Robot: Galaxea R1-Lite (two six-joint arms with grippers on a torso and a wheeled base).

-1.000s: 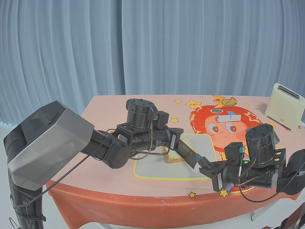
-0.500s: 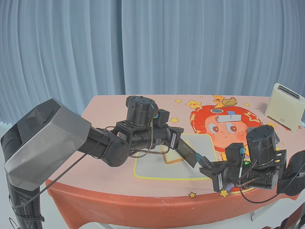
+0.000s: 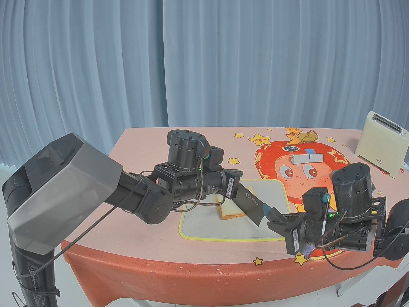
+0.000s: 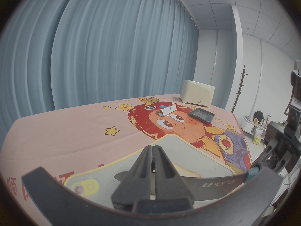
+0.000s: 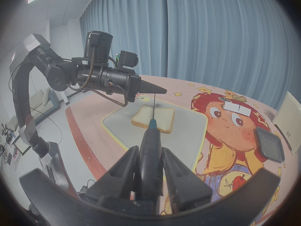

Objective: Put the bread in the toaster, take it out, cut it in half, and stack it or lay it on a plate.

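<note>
1. The bread (image 3: 230,210) – one slice, pale with a browner crust – lies flat on the grey cutting board (image 3: 204,227), toward the board's left half as seen from the head view.
2. The right gripper (image 5: 150,149) has its jaws clamped on the dark handle of the knife (image 5: 151,135), one jaw on each side of it.
3. In the head view the knife (image 3: 249,203) reaches from the right gripper (image 3: 277,221) up and leftward across the slice.
4. From the right wrist the blade shows edge-on as a thin upright line over the middle of the bread (image 5: 163,118). Whether the edge touches the slice cannot be told.
5. The left gripper (image 4: 153,146) has its jaws pressed together with nothing between them. It sits over the slice, with the tip just beside the blade's upper edge.
6. In the left wrist view the knife (image 4: 213,184) runs across just behind those jaws, with the bread (image 4: 185,173) beyond it on the cutting board (image 4: 194,151).
7. The toaster (image 3: 381,143) – cream, slot upward – stands at the far right edge of the worktop (image 3: 140,150), well apart from the board.
8. A dark tray (image 5: 269,143) lies on the cartoon-printed cloth between the toaster (image 5: 290,113) and the cutting board (image 5: 185,132).
9. A small white block (image 3: 307,158) rests on the cartoon face's forehead, beyond the board.
</note>
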